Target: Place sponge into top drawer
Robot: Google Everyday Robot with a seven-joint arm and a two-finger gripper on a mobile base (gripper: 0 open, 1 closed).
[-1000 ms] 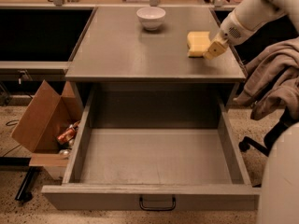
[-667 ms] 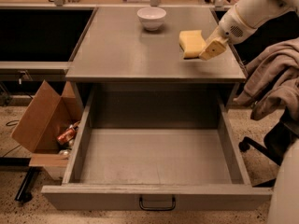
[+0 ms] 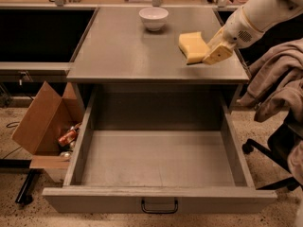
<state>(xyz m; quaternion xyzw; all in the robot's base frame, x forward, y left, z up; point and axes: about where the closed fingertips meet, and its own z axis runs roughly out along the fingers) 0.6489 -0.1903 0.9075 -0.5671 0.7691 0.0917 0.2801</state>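
Gripping the sponge by its right edge, the hand sits over the right part of the table, not far from its near-right corner. The hand's cream-yellow fingers are closed down to the sponge's thickness. Only the nearer one shows plainly, and the other is hidden behind the foam. The white arm runs up and off to the far right.

The sponge is a pale yellow foam block, thick and soft-looking, with rounded corners and a wavy outline. Its top face is lighter and its near side a deeper yellow. It sits tilted, and a dark shadow lies on the table under its near edge, so it seems lifted just off the surface. It looks about as large as the white bowl, which stands well apart at the far middle of the table.

Below the table's near edge the top drawer stands pulled out, wide and shallow, with a flat grey bottom, low walls and a small dark handle centred on its front panel. The sponge is above the table, not over the drawer.

On the floor to the left lies an open cardboard box. To the right a grey-brown cloth hangs over a chair.
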